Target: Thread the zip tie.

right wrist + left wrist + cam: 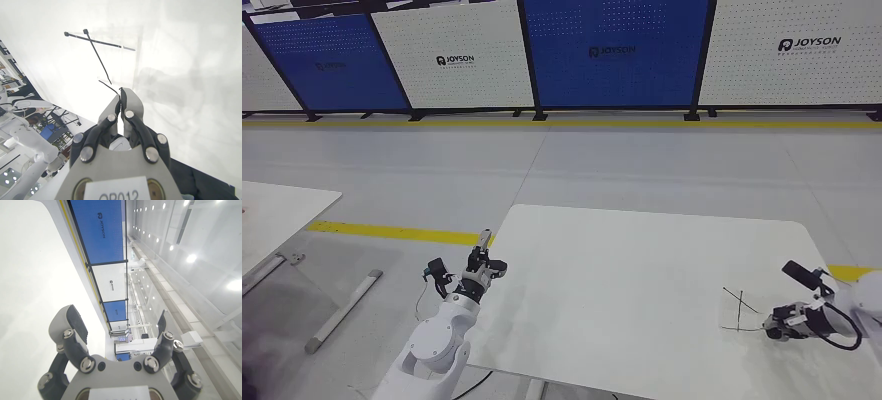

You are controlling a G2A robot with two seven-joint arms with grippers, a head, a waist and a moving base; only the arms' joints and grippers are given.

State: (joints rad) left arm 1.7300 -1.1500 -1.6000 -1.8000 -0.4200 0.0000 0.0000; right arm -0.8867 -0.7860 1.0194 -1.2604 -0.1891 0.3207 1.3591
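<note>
The zip tie (108, 85) you're after is nipped at one end by the right pincer (120, 95). Its jaws are pressed together on the strap, and the free length pokes out past the fingertips. You can't tell whether that length touches the table (642, 260). Just beyond those tips, two more zip ties (90, 40) lie crossed on the tabletop. Well apart, at the far side edge of the table, your left pincer (117, 313) is spread wide with nothing in it.

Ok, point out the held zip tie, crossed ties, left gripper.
held zip tie (109, 87), right wrist view, free strap.
crossed ties (90, 40), right wrist view, their crossing.
left gripper (118, 308), left wrist view, between open fingertips.
</note>
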